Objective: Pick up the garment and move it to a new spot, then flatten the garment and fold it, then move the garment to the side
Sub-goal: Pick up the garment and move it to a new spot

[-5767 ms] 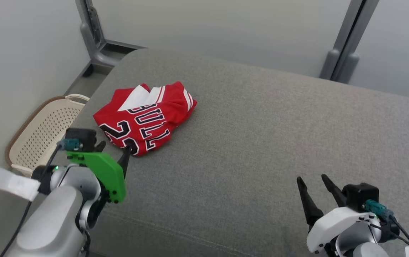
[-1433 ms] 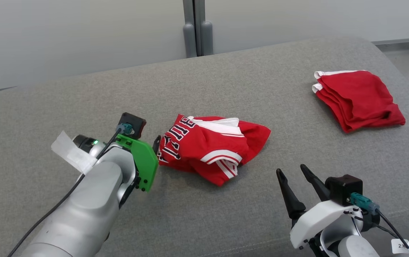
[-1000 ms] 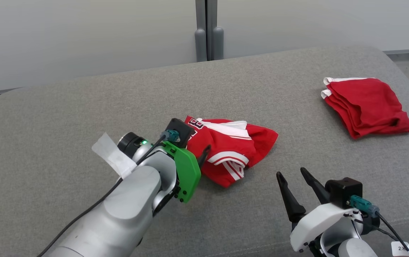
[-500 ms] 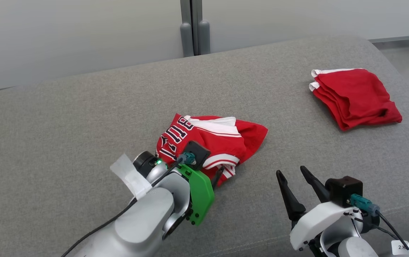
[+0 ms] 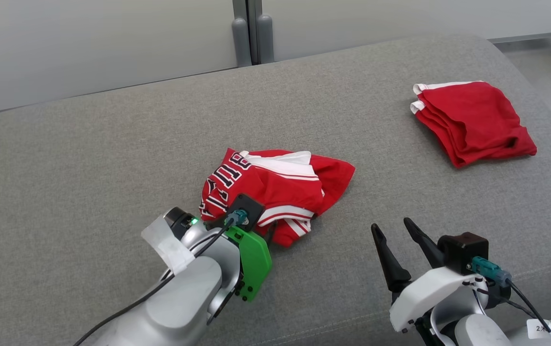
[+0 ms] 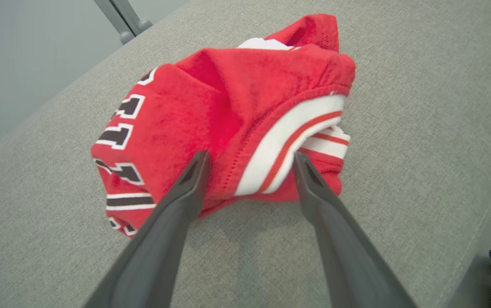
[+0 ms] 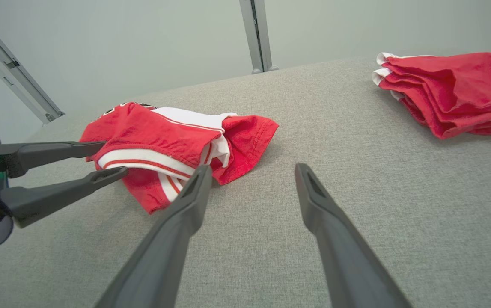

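The garment (image 5: 275,192) is a crumpled red jersey with white stripes and dark lettering, lying mid-cushion. My left gripper (image 5: 258,233) is at its near edge, open. In the left wrist view the two fingertips of the left gripper (image 6: 249,158) straddle the white-striped hem of the garment (image 6: 228,107), and the jaws are wide apart. The right wrist view shows the left gripper (image 7: 112,158) from the side against the garment (image 7: 164,137). My right gripper (image 5: 391,225) hovers open over bare cushion to the garment's right, with nothing between the fingers of the right gripper (image 7: 252,167).
A second red garment (image 5: 472,122), folded, lies at the far right of the grey cushion (image 5: 112,144); the right wrist view has this folded garment (image 7: 450,90) at its upper right. A grey post (image 5: 249,29) stands behind the cushion against the pale wall.
The head view has shifted. My left gripper has come from the garment's left side round to its near edge and now straddles the striped hem. The right gripper has moved a little at the same height.
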You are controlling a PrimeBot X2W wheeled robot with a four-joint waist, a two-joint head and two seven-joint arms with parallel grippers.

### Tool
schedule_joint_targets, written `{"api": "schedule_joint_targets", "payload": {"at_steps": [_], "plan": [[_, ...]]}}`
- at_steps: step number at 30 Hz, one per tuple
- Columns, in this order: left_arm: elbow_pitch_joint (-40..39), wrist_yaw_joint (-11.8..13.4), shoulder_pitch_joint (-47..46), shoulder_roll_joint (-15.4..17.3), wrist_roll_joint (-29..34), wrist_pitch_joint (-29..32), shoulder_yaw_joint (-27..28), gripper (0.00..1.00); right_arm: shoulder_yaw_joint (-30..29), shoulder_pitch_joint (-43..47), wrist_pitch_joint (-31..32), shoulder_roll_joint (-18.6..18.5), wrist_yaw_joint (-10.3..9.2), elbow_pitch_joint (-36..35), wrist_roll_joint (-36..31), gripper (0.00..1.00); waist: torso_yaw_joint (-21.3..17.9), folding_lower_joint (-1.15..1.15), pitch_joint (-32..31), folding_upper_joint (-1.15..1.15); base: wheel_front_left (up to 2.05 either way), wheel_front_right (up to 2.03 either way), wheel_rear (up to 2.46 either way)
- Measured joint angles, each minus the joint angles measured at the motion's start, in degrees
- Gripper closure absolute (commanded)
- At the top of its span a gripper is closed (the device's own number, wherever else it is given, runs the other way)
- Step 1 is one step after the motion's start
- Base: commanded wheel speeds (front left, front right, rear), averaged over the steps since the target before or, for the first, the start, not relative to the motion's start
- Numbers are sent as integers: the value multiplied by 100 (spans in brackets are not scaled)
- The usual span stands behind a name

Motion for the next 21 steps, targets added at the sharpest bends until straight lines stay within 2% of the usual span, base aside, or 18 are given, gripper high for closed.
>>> {"api": "schedule_joint_targets", "payload": {"at_steps": [1,3,4,13,21], "plan": [[35,2,0,0,-15,-11,8,51,-3,-2,0,-1,0,9,0,0,-2,0,-3,0,0,0,0],[93,11,-1,-1,-42,-51,33,86,-2,-5,0,0,0,18,0,0,-5,0,-12,0,0,0,0],[116,22,-3,-3,-60,-68,48,100,1,-7,0,0,0,23,0,0,-7,0,-18,0,0,0,0],[207,38,-25,-41,-300,-353,286,100,16,-8,1,0,0,65,-20,0,3,0,-133,0,0,0,0],[-170,76,-479,9,-377,-760,578,100,77,5,10,0,0,83,-26,0,0,0,-252,0,0,0,0]]}}
